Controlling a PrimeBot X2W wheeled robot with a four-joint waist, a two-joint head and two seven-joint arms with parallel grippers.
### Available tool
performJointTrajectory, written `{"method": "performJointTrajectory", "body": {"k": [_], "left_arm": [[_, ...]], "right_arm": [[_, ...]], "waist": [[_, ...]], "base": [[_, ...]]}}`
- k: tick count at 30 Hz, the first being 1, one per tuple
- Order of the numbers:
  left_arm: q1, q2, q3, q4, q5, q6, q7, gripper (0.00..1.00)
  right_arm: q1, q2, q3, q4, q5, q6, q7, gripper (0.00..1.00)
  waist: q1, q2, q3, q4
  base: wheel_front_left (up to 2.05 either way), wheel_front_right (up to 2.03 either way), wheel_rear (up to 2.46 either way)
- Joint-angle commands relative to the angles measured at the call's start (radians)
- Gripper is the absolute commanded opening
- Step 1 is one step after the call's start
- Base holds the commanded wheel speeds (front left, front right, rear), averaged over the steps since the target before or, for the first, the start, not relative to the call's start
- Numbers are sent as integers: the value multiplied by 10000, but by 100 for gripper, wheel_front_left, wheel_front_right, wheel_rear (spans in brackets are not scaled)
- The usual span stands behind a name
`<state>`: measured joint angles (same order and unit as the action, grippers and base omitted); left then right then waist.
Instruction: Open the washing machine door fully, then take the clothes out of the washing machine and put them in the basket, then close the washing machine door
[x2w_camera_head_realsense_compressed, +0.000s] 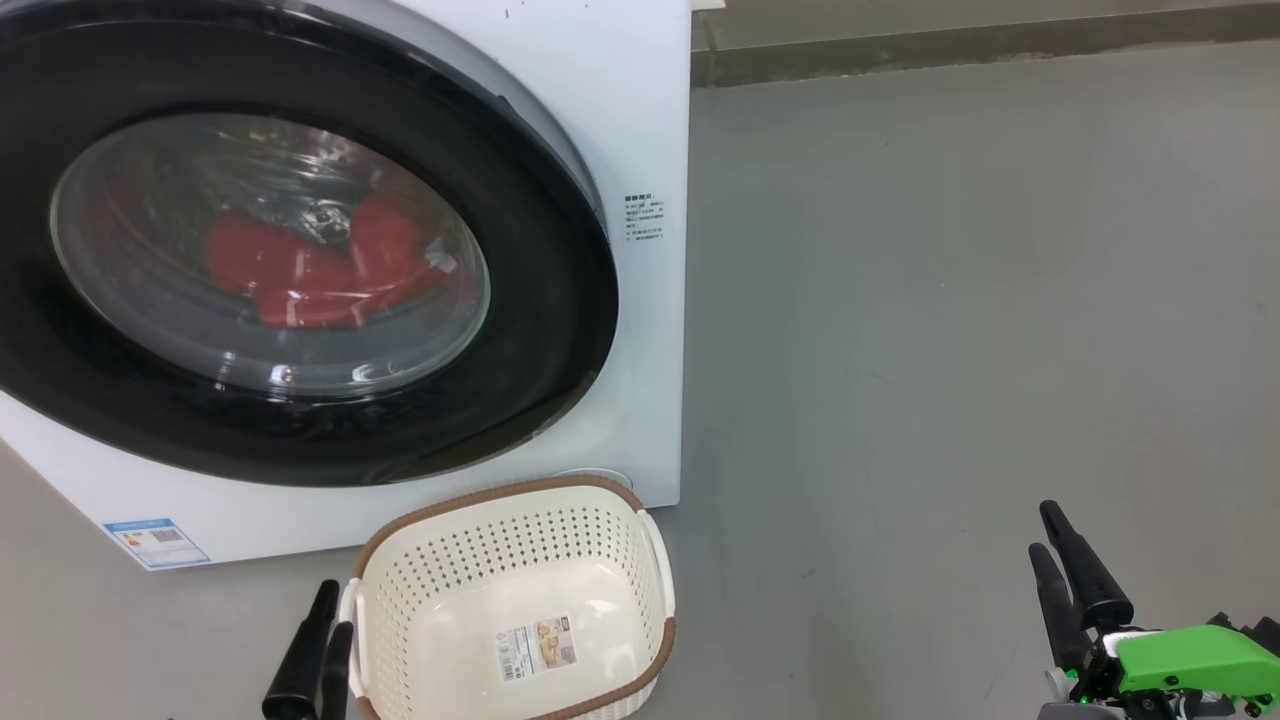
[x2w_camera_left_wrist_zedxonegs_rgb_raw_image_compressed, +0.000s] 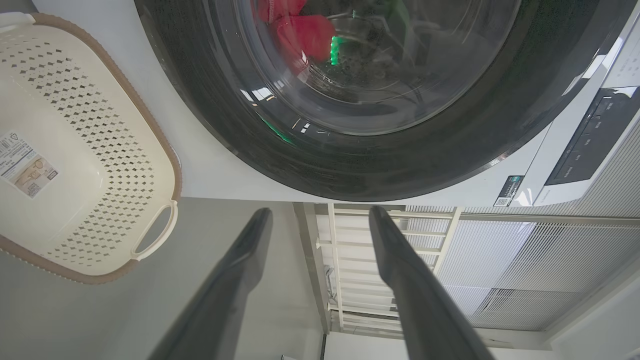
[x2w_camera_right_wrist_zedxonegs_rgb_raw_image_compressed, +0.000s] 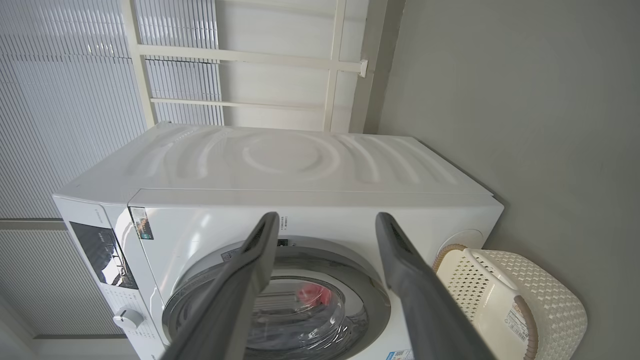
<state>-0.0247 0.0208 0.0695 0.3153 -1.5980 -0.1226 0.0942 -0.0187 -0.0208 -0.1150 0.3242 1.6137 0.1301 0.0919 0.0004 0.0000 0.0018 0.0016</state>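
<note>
The white washing machine (x2w_camera_head_realsense_compressed: 620, 120) takes up the upper left of the head view. Its door (x2w_camera_head_realsense_compressed: 540, 300), black-rimmed with a glass bowl, stands slightly ajar. Behind the glass lie the red clothes (x2w_camera_head_realsense_compressed: 300, 270). The cream basket (x2w_camera_head_realsense_compressed: 500, 560) stands on the floor just in front of the machine and holds nothing. My left gripper (x2w_camera_head_realsense_compressed: 335, 607) is open beside the basket's left handle. My right gripper (x2w_camera_head_realsense_compressed: 1042, 527) is open over bare floor far to the right. The left wrist view has the left gripper (x2w_camera_left_wrist_zedxonegs_rgb_raw_image_compressed: 320, 212) below the door (x2w_camera_left_wrist_zedxonegs_rgb_raw_image_compressed: 225, 125), clothes (x2w_camera_left_wrist_zedxonegs_rgb_raw_image_compressed: 305, 30) and basket (x2w_camera_left_wrist_zedxonegs_rgb_raw_image_compressed: 100, 125).
Grey floor (x2w_camera_head_realsense_compressed: 950, 300) stretches right of the machine to a wall base (x2w_camera_head_realsense_compressed: 950, 50). The right wrist view shows my right gripper (x2w_camera_right_wrist_zedxonegs_rgb_raw_image_compressed: 326, 216) facing the machine (x2w_camera_right_wrist_zedxonegs_rgb_raw_image_compressed: 300, 160), its control panel (x2w_camera_right_wrist_zedxonegs_rgb_raw_image_compressed: 100, 255), a knob (x2w_camera_right_wrist_zedxonegs_rgb_raw_image_compressed: 127, 317), and a white slatted wall (x2w_camera_right_wrist_zedxonegs_rgb_raw_image_compressed: 65, 100) behind.
</note>
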Motion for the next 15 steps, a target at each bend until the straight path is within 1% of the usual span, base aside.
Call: {"method": "performJointTrajectory", "body": {"k": [1,5,15], "left_arm": [[-203,138,37,-321,90,-10,-54,100],[-133,211,1,-402,360,-12,-183,100],[-34,235,50,-651,1615,-18,-479,100]], "right_arm": [[-253,-127,38,-287,-121,2,-59,100],[-214,-174,158,-296,-394,2,-182,100],[-158,-242,427,-248,-1586,3,-476,100]], "waist": [[18,0,-4,4],[-2,0,11,16],[-4,0,33,56]], "base": [[0,0,0],[0,0,0],[0,0,0]]}}
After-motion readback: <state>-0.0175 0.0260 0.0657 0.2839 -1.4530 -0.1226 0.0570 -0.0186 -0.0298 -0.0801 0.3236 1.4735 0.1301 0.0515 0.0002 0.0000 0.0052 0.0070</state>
